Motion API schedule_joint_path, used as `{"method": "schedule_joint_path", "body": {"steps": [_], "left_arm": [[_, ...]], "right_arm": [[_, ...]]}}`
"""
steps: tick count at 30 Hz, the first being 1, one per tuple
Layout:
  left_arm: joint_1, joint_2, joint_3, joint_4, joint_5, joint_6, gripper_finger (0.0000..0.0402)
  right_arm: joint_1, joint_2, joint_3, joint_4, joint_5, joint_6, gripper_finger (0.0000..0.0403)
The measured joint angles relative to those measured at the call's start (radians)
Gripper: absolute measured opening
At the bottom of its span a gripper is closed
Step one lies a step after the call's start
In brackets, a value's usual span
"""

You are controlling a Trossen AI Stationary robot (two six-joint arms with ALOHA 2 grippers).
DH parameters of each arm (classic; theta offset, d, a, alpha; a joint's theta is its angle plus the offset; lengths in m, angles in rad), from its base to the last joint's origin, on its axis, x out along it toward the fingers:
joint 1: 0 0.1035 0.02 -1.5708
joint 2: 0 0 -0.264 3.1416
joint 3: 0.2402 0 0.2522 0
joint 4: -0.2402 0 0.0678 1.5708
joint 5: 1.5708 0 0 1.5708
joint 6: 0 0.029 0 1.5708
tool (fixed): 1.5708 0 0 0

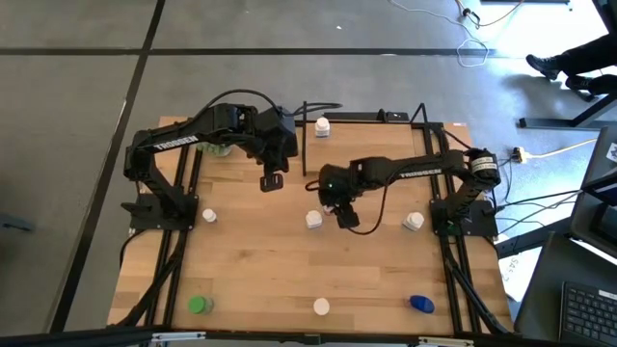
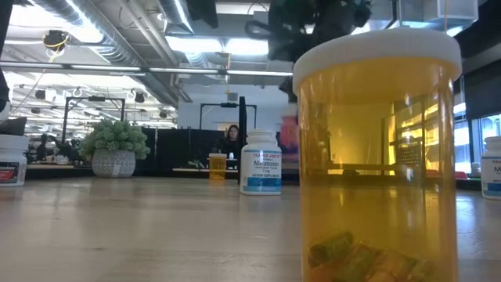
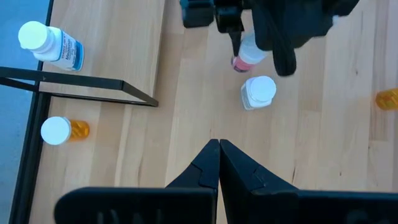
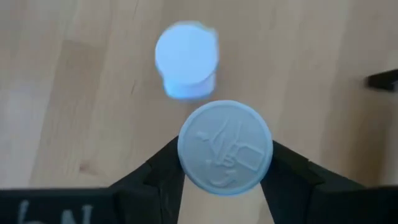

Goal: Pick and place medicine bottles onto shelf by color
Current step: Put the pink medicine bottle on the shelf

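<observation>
Nearest the lens in the low view stands a translucent amber bottle (image 2: 376, 157) with a white cap, smooth plastic, a few pills lying at its bottom.

Between the right gripper's (image 4: 225, 168) two dark fingers sits a round white cap with an embossed pictogram: the pincer is clamped on a pink-red bottle (image 3: 247, 57), held off the tabletop at mid-table. Just beside it stands a white bottle (image 1: 313, 220), upright and untouched. The left gripper (image 3: 218, 163) hangs above the table's far half, fingers pressed together on nothing.

Farther out, a second white bottle (image 1: 414, 221) stands by the right arm's base and another (image 1: 209, 216) by the left arm's. Along the near edge stand a green bottle (image 1: 199, 305) and a blue bottle (image 1: 421, 304).

On the shelf (image 1: 386, 130), a pale wood board framed in thin black metal, only a white labelled bottle (image 1: 322, 125) shows. By that reckoning the sorting is barely begun: one placed, one in hand, the rest still scattered across the grained wooden table (image 1: 260, 280).
</observation>
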Motion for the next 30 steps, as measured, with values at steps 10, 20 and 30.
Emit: {"method": "schedule_joint_path", "body": {"steps": [10,20,30], "left_arm": [[0.0,0.0,0.0,-0.01,0.0,0.006,0.0],[0.0,0.0,0.0,-0.01,-0.003,0.045,0.0],[0.0,0.0,0.0,-0.004,-0.015,0.015,0.0]], "right_arm": [[-0.145,-0.007,0.144,-0.123,-0.001,-0.147,0.0175],[-0.306,-0.006,0.17,-0.029,-0.072,-0.328,0.0175],[-0.413,0.054,0.169,0.054,-0.105,-0.359,0.0175]]}}
